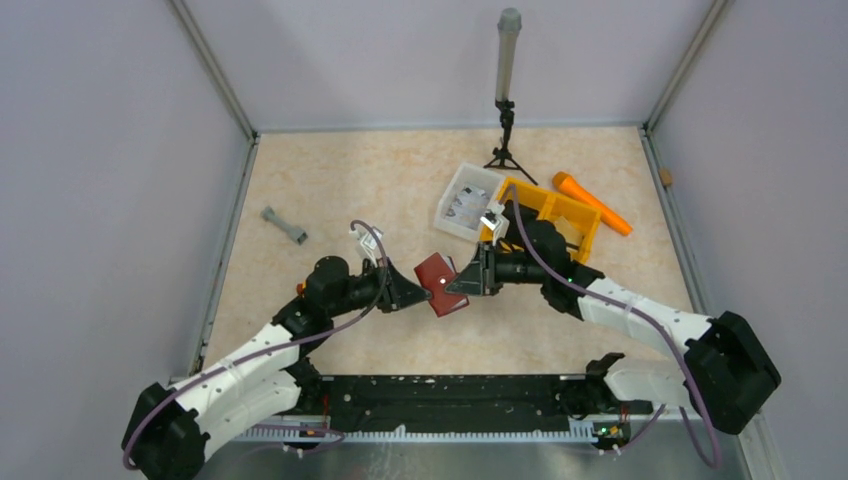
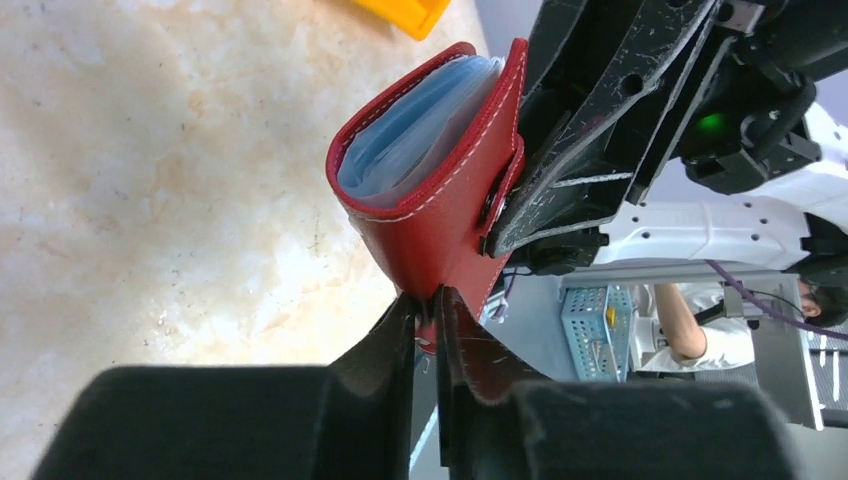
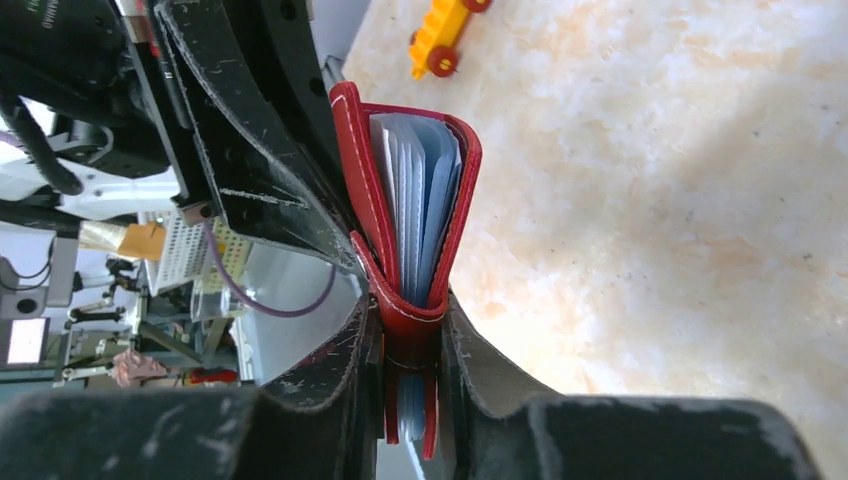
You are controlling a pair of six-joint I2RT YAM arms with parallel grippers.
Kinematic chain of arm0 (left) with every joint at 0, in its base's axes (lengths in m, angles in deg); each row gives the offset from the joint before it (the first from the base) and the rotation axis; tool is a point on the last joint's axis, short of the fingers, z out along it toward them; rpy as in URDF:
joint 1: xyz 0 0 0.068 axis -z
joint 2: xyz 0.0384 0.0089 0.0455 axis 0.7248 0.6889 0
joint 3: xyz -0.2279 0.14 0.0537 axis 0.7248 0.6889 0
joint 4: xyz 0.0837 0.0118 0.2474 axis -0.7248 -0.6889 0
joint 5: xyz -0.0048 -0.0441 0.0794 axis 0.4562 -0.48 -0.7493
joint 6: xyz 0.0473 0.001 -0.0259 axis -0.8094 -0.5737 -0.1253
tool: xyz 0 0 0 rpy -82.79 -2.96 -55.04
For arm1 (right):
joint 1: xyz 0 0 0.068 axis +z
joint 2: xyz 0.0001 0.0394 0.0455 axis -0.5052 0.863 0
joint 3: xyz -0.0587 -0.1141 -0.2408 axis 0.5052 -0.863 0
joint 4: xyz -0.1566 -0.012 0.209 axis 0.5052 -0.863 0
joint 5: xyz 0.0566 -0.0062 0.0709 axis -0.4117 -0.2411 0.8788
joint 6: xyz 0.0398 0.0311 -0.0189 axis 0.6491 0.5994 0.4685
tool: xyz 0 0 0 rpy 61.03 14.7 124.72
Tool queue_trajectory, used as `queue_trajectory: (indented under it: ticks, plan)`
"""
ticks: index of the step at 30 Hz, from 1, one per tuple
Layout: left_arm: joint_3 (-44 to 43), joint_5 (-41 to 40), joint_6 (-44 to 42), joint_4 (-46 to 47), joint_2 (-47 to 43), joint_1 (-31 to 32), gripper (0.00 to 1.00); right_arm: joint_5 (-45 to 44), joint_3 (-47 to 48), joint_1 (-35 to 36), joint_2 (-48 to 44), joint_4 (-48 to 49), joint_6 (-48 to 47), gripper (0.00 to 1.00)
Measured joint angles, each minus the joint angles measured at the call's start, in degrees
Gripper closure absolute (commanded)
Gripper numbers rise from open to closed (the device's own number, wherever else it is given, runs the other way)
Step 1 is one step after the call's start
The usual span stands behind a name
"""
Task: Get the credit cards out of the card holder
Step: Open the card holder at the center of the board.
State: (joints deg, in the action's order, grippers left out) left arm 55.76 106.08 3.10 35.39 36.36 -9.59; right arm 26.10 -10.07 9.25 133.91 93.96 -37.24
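The dark red card holder point(image 1: 438, 278) hangs in the air over the middle of the table, held between both grippers. My left gripper point(image 1: 424, 291) is shut on a thin flap at its edge, which shows in the left wrist view point(image 2: 427, 320). My right gripper point(image 1: 463, 279) is shut on the folded body of the card holder point(image 3: 412, 330). The holder point(image 2: 440, 210) is still folded over, gaping at one end. Pale bluish-grey cards or sleeves point(image 2: 405, 135) sit edge-on inside it, and they also show in the right wrist view point(image 3: 418, 190). No card is out.
A yellow-orange divided bin point(image 1: 560, 215) and a white tray point(image 1: 463, 200) stand behind the right arm, with an orange tool point(image 1: 592, 202) beyond. A grey dumbbell-shaped part point(image 1: 284, 226) lies at the left. A small tripod with a grey tube point(image 1: 507, 90) stands at the back.
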Motion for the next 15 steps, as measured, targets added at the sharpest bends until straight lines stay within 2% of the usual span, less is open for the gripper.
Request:
queue_trajectory:
  ticks: [1, 2, 3, 4, 7, 11, 15]
  plan:
    - [-0.3, 0.0, -0.1, -0.4, -1.1, 0.0, 0.52, 0.1, 0.0, 0.0, -0.6, 0.1, 0.3, 0.90]
    - [-0.3, -0.2, -0.1, -0.6, -2.2, 0.1, 0.37, 0.3, 0.0, 0.0, -1.4, 0.2, 0.7, 0.90]
    - [-0.3, -0.4, -0.2, -0.6, -3.1, 0.1, 0.25, 0.6, 0.0, 0.0, -2.1, 0.2, 0.9, 0.90]
    - [-0.3, -0.6, 0.3, -0.6, -4.2, 0.1, 0.18, 0.8, 0.0, 0.0, -2.6, 0.2, 1.3, 0.89]
    - [0.2, -1.4, 1.4, 0.5, -7.6, 0.1, 0.10, 1.4, 0.0, 0.0, -3.7, 0.5, 2.7, 0.88]
    - [1.8, -2.7, 2.7, 2.3, -12.1, 0.1, 0.08, 2.1, 0.0, 0.0, -4.7, 2.8, 5.4, 0.87]
    - [1.9, -2.6, 3.3, 3.8, -12.7, 0.1, 0.08, 3.6, 0.0, 0.0, -4.9, 6.8, 8.6, 0.87]
